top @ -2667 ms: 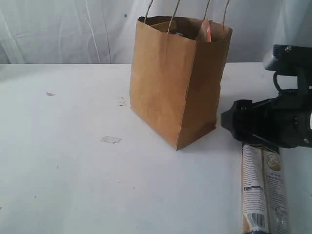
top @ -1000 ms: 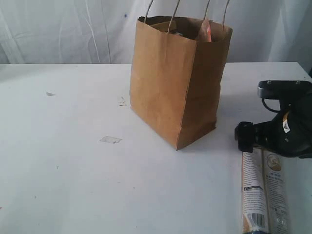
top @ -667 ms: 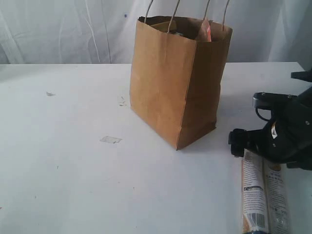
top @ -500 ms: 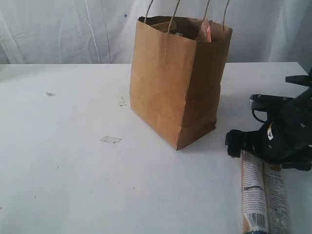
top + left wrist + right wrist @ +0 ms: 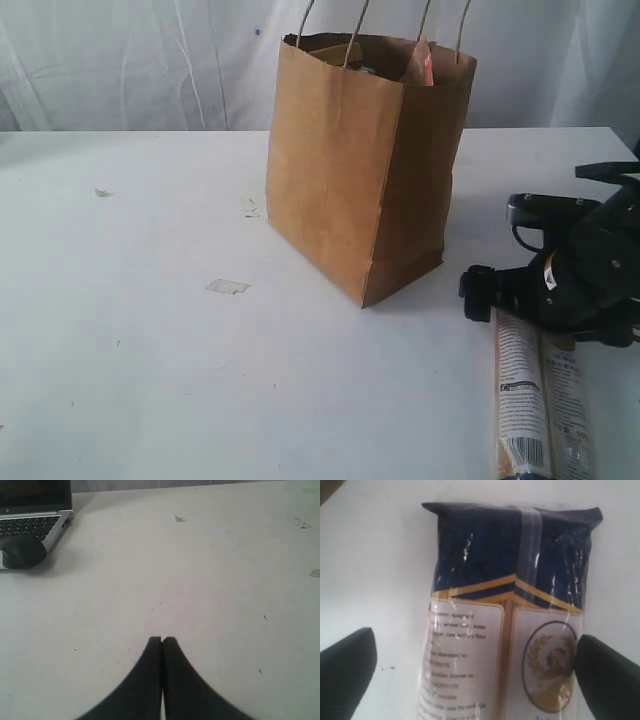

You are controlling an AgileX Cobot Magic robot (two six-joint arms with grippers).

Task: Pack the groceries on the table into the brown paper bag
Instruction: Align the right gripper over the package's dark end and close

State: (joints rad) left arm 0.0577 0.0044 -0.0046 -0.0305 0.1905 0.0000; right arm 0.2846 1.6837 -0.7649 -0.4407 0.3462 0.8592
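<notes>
Long beige printed packet (image 5: 540, 400) lies flat on the table (image 5: 150, 350), right of the brown paper bag (image 5: 350, 170); the right gripper (image 5: 477, 672) straddles its dark end, jaws spread wide, not clamping it; the left gripper (image 5: 162, 642) is closed and empty.

Far back, white curtain (image 5: 120, 60), hung in soft vertical folds, one small dark spot high on it. Nearer, flat on the worktop (image 5: 150, 380), small pale scrap (image 5: 227, 287), roughly rectangular, faintly shiny. Well apart from it toward the curtain, tiny grey crumb (image 5: 103, 192); off to one side of that, faint scuffed smudge (image 5: 250, 208). In the left wrist view, corner of an open silver laptop (image 5: 35, 510), dark screen and grey keys, cut off by the picture's edge. On top of the laptop, below the keys, rounded black mouse (image 5: 20, 551), soft shadow beside it.
</notes>
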